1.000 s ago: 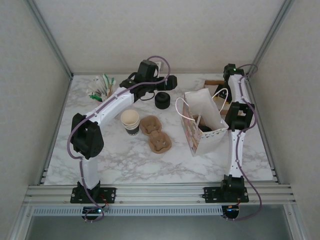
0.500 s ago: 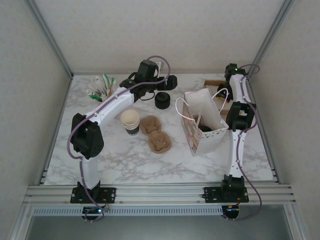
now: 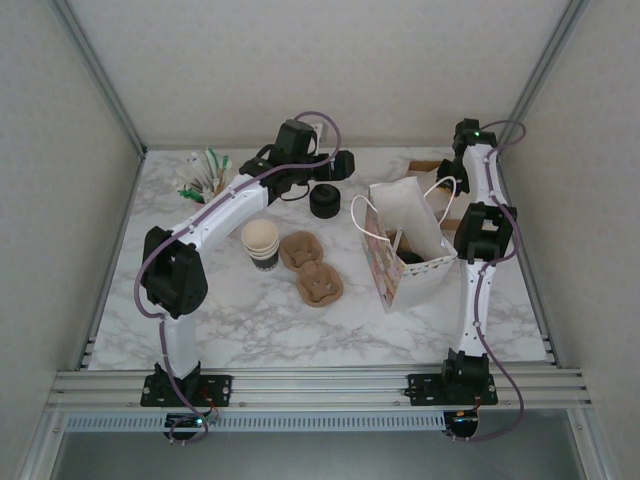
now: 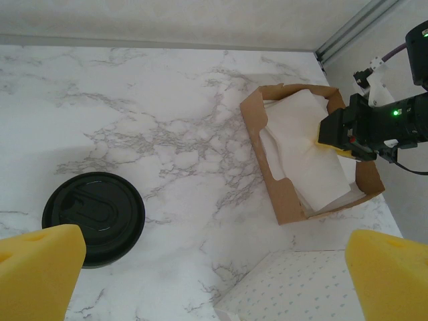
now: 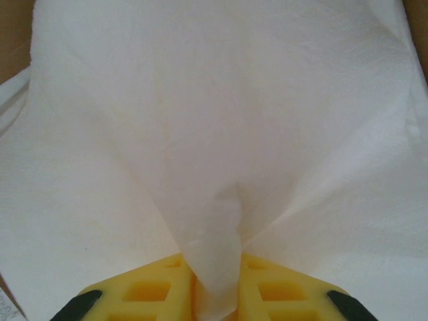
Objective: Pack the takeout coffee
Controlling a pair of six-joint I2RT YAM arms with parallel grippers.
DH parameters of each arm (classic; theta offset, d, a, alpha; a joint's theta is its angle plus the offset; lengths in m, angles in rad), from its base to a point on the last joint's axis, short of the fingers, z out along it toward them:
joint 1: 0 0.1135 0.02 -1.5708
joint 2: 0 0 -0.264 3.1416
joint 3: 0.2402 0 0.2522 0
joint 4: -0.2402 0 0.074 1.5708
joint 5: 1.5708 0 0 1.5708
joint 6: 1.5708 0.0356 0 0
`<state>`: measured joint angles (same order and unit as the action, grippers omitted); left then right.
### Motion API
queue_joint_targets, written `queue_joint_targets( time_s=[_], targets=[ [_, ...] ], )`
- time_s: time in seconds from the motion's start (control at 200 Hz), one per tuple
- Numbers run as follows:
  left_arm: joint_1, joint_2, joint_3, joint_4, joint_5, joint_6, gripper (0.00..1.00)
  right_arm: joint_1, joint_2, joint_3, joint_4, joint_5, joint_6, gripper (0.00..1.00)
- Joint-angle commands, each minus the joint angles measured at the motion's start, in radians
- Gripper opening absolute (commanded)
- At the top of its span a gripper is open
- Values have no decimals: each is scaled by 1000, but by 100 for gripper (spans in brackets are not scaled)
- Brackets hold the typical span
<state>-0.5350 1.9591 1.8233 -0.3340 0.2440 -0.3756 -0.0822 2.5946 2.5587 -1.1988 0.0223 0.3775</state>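
The takeout coffee is hidden; a dark shape in the mouth of the white paper bag (image 3: 405,235) is too small to tell. My right gripper (image 5: 215,281) is shut on a pinched fold of a white napkin (image 5: 214,134). It reaches down into the brown cardboard box (image 4: 267,167) at the back right, and the left wrist view catches it over the napkins (image 4: 338,137). My left gripper (image 4: 214,267) hangs open over the marble between the pile of black lids (image 4: 93,215) and the bag's corner (image 4: 314,287), holding nothing.
A stack of lidless cream-rimmed cups (image 3: 260,243) and two brown pulp cup carriers (image 3: 310,265) sit left of the bag. The lid pile (image 3: 324,201) is behind them. Sachets and stirrers (image 3: 205,175) stand at the back left. Frame rails border the table.
The right gripper's jaws have closed on the napkin, and the right arm has shifted slightly back and to the right. The left arm has not moved.
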Motion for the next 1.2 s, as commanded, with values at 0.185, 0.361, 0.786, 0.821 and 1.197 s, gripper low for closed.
queue_joint_targets(
  time_s=[0.185,0.361,0.786,0.821,1.197],
  targets=[
    [-3,-1,30,-13,19,-9,100,-6,-88,-34,21,-18,1,12],
    [-5,-3,29,-14,15,-7,100,-8,-103,-42,26,-18,3,11],
    [-11,-45,-5,6,6,-7,100,-8,-312,-251,203,-8,12,0],
    [-11,-50,-10,7,2,-7,100,-8,-332,-266,220,-13,16,0],
    [-13,-101,-54,30,-10,-6,100,-7,-496,-388,325,2,31,0]
  ],
)
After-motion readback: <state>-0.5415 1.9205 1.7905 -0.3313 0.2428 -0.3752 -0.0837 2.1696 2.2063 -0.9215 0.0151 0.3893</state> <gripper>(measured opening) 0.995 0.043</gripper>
